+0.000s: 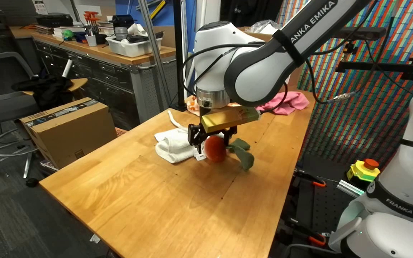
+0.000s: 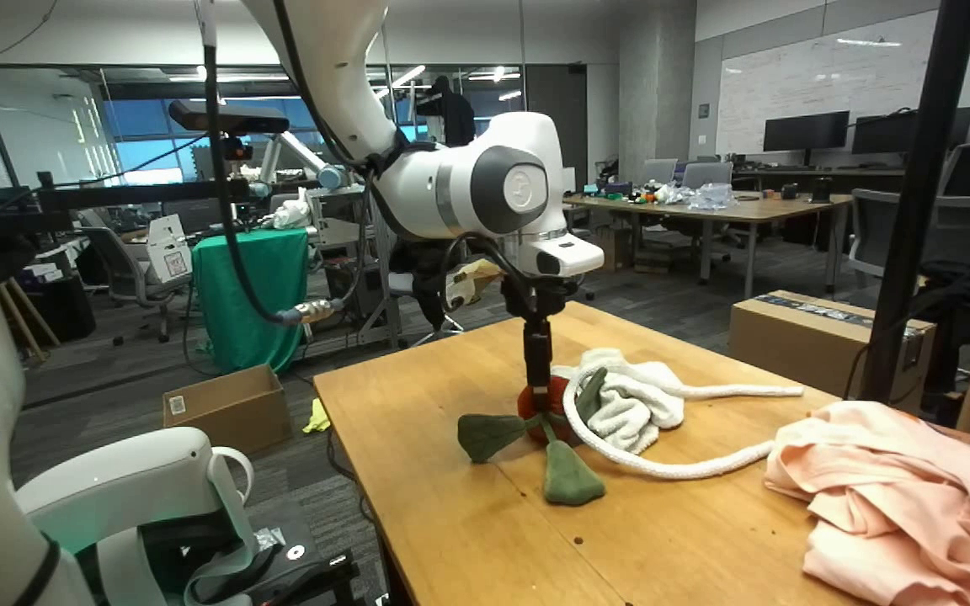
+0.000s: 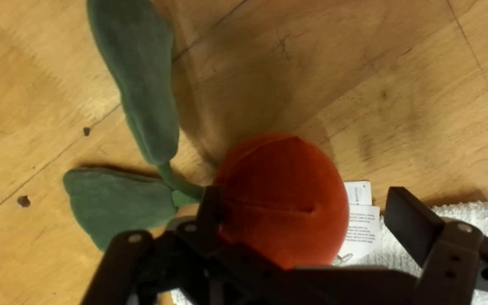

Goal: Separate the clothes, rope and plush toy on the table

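The plush toy has a red round body (image 1: 215, 152) and green leaves; it lies on the wooden table, and in an exterior view its leaf (image 2: 573, 475) points toward the camera. My gripper (image 1: 212, 145) is open around the red body. In the wrist view the gripper (image 3: 305, 195) has one finger against or very near the body at the stem side and a gap at the other finger. A white cloth (image 1: 174, 147) lies beside the toy, also in the wrist view (image 3: 477, 220). The white rope (image 2: 687, 471) curves from the toy toward the pink cloth (image 2: 906, 497).
A white paper tag (image 3: 360, 233) lies between the red body and the far finger. An orange-and-white patterned item (image 1: 193, 106) is at the table's far end. A black pole (image 2: 910, 210) stands at the table edge. A cardboard box (image 1: 74, 132) is on the floor.
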Available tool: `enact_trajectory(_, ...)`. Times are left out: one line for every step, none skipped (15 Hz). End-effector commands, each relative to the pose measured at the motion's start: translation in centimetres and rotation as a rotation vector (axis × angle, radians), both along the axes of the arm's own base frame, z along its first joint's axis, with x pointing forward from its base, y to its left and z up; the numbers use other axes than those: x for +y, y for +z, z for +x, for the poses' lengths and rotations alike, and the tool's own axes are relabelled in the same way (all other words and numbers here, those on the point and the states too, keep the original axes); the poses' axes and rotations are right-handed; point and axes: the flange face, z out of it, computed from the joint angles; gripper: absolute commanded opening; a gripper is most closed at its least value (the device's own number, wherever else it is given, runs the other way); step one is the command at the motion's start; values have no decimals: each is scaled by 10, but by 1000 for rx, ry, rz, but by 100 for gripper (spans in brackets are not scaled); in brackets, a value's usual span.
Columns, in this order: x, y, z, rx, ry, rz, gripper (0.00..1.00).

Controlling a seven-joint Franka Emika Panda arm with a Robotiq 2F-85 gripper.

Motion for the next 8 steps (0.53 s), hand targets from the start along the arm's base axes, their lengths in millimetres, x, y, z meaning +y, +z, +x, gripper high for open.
enact_trajectory(-2,-3,-4,-18,-41,-6,100)
enact_trajectory(-3,-4,-5,-15,-47,-9,100)
enact_trajectory(-4,-5,-6,-8,-48,-10,90)
enact_trajectory(-4,-6,-6,-9,-52,-10,75)
enact_trajectory(-5,-7,-6,-8,-55,-13,66)
enact_trajectory(-5,-7,-7,-7,-56,-15,58)
enact_trajectory(-6,-7,-7,-7,-57,-18,50)
enact_trajectory(-6,-7,-7,-7,-57,-21,42)
